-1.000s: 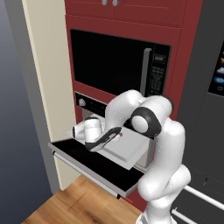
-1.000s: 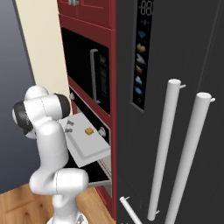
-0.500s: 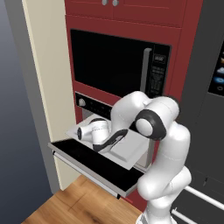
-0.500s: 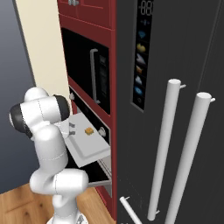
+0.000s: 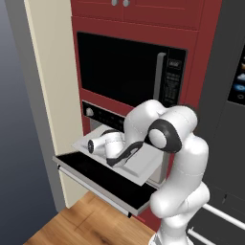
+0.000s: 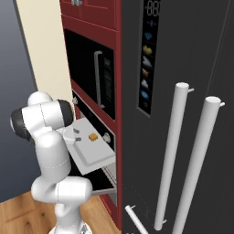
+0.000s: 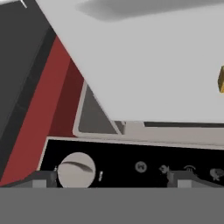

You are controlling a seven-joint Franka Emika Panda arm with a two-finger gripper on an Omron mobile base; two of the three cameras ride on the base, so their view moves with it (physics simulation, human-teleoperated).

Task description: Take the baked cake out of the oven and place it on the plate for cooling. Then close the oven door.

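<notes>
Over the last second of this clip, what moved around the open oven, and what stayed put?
The arm swung its hand slightly rightward over the pulled-out tray, and the gripper now sits nearer the cake. Nothing was taken hold of or let go. The oven door stayed folded down, the tray stayed out, and the small cake kept its place on the tray.

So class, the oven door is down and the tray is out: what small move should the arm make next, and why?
Probably swing the gripper toward the cake: it sits on the pulled-out tray, beside the hand and not yet held.
</notes>
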